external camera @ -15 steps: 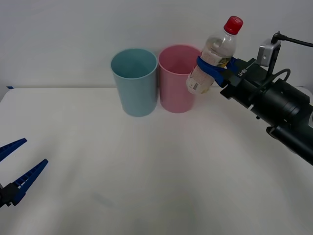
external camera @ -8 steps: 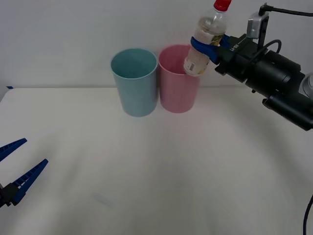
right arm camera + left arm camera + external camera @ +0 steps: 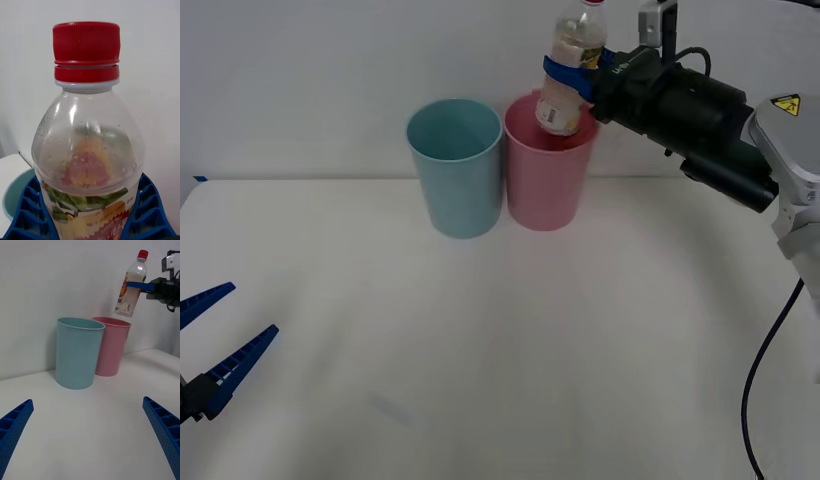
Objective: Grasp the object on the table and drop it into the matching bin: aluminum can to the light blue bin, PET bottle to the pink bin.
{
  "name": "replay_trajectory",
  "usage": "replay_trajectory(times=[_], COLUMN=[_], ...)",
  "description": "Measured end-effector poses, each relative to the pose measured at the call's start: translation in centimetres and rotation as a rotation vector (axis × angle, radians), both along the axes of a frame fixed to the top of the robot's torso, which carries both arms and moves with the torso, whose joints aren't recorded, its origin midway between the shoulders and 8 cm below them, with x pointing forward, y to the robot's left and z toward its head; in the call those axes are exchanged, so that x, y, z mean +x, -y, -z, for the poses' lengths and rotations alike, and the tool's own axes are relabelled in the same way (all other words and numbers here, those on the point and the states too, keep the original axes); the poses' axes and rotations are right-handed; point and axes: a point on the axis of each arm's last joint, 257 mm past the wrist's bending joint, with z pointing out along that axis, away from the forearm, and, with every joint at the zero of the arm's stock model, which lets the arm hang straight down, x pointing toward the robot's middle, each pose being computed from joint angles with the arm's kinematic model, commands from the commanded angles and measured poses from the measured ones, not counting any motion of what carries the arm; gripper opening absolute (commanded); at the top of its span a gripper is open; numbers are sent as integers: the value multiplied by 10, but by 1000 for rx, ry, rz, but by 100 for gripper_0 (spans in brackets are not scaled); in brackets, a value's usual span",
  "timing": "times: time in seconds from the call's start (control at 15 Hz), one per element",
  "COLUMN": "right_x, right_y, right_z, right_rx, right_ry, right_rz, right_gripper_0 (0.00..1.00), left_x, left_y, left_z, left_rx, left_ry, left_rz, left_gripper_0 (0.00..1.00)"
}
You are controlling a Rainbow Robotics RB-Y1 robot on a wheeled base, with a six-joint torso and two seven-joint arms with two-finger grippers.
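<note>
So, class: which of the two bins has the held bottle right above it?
The pink bin; the right gripper holds the PET bottle over its rim, while the light blue bin stands beside it.

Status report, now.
Right end effector shut on PET bottle, above pink bin. Left end effector open, raised, idle. Nothing obstructing.

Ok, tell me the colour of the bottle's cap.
Red: the PET bottle's screw cap, clearest in the right wrist view.
</note>
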Motion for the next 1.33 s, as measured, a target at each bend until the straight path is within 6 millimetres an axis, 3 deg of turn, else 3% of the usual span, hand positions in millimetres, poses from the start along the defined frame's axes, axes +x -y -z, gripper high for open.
replay_trajectory(times=[0.53, 0.67, 0.73, 0.8, 0.87, 1.33], right_x=[32, 33, 33, 33, 33, 25], right_y=[-7, -7, -7, -6, -6, -2], right_z=[6, 6, 6, 6, 6, 4], right_rx=[-45, -48, -48, -47, -46, 6], right_ry=[-14, -12, -12, -11, -12, -21], right_rz=[41, 42, 43, 44, 45, 23], right_gripper_0=[3, 18, 45, 95, 100, 100], left_x=[0, 0, 0, 0, 0, 0], left_y=[0, 0, 0, 0, 0, 0], left_z=[0, 0, 0, 0, 0, 0], left_rx=[0, 0, 0, 0, 0, 0], left_ry=[0, 0, 0, 0, 0, 0], left_rz=[0, 0, 0, 0, 0, 0], left_gripper_0=[100, 100, 100, 100, 100, 100])
